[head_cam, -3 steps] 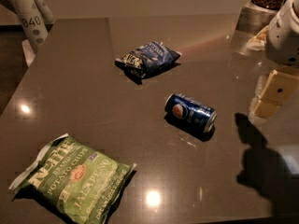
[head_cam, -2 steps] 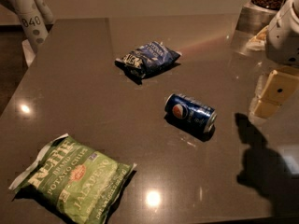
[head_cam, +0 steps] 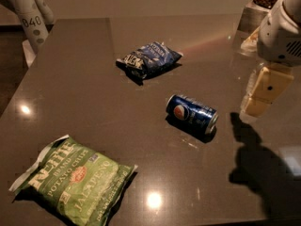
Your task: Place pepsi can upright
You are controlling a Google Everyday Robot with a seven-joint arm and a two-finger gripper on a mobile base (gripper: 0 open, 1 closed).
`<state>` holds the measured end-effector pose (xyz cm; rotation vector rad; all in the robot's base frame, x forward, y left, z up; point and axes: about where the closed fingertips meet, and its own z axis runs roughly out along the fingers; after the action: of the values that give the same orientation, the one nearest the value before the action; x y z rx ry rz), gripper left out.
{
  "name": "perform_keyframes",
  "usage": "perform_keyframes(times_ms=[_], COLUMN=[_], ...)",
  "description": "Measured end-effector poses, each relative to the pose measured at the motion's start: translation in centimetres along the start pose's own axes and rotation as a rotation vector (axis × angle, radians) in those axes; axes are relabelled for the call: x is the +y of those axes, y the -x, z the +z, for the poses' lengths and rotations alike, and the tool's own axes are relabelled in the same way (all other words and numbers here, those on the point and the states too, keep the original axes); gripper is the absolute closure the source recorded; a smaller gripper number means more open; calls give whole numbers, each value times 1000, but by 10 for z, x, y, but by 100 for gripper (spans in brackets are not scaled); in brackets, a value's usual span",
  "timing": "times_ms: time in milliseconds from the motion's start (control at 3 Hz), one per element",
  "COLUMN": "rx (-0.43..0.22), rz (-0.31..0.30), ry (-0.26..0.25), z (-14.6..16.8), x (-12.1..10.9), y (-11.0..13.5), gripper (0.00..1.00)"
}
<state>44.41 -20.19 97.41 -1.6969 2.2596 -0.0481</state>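
Note:
The pepsi can lies on its side near the middle of the dark table, its silver end pointing right and its logo facing up-left. My gripper hangs above the table at the right edge of the view, to the right of the can and apart from it. Its cream-coloured finger points down toward the table. It holds nothing that I can see.
A blue crinkly snack bag lies behind the can. A green jalapeño chip bag lies at the front left. A container stands at the back right corner. A white dotted post stands off the table's back left.

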Motion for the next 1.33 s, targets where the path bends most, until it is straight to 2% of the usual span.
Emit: perform_keyframes(times_ms=[333,667,1000,1333], rx=[20,31,43,51], rz=[46,115,221,358], ry=[47,69,89,106], z=[36,60,88,120], x=[9,13,18,25], y=[42,65,82,95], gripper=[0,0,0,0])
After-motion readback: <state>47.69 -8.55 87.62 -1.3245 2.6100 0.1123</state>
